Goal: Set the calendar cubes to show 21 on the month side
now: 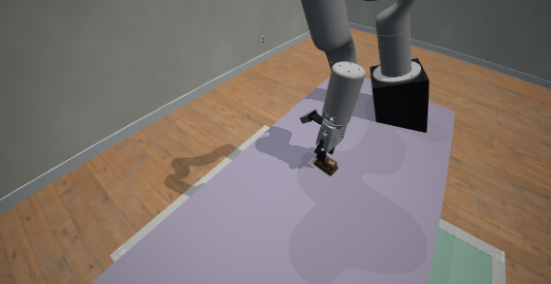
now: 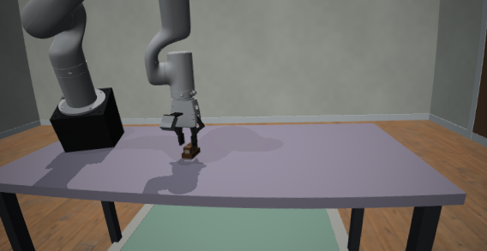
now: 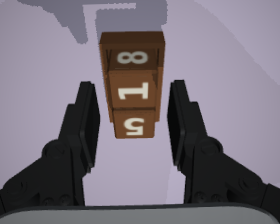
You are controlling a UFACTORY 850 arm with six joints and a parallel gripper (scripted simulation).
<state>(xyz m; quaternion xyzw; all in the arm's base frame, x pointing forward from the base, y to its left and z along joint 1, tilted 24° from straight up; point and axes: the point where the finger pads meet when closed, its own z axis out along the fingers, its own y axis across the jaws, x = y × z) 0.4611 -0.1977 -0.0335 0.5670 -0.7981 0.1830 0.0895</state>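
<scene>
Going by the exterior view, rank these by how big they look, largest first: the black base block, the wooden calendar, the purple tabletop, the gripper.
1. Purple tabletop
2. Black base block
3. Gripper
4. Wooden calendar
</scene>
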